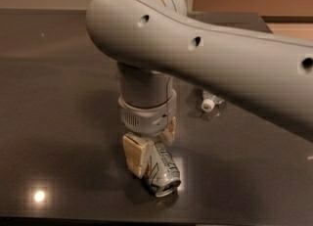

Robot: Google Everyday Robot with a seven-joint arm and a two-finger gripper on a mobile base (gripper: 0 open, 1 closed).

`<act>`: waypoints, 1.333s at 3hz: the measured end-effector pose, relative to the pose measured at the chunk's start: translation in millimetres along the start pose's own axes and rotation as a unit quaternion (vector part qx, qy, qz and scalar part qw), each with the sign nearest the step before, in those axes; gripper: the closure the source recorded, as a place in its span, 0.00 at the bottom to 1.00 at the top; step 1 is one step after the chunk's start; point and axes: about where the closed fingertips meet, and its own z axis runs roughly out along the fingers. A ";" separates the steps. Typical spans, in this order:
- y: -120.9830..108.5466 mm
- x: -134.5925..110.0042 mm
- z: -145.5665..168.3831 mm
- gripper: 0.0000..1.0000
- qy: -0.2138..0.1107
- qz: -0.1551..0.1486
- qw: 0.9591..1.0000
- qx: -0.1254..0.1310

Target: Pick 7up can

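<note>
The 7up can (162, 172), silver-white with green and red print, lies on its side on the dark table (58, 122), its open end facing the front edge. My gripper (152, 142) has come straight down on the can's far end. One cream finger (136, 154) presses the can's left side and the other (169, 129) sits at its right. The jaws are closing on the can, which still rests on the table. The big grey arm hides the area behind it.
A clear plastic bottle with a white cap (209, 103) lies on the table behind and to the right of the gripper, partly hidden by the arm. The table's front edge runs just below the can. A light glare spot shows at front left.
</note>
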 end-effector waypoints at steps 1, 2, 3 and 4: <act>2.1 1.3 0.8 0.64 0.001 -0.002 1.000 -0.002; 4.2 -0.9 -8.7 0.87 -0.008 -0.011 1.000 0.005; 1.7 -7.5 -31.3 1.00 -0.028 -0.034 0.999 0.018; -8.5 -16.8 -62.6 1.00 -0.056 -0.062 0.996 0.024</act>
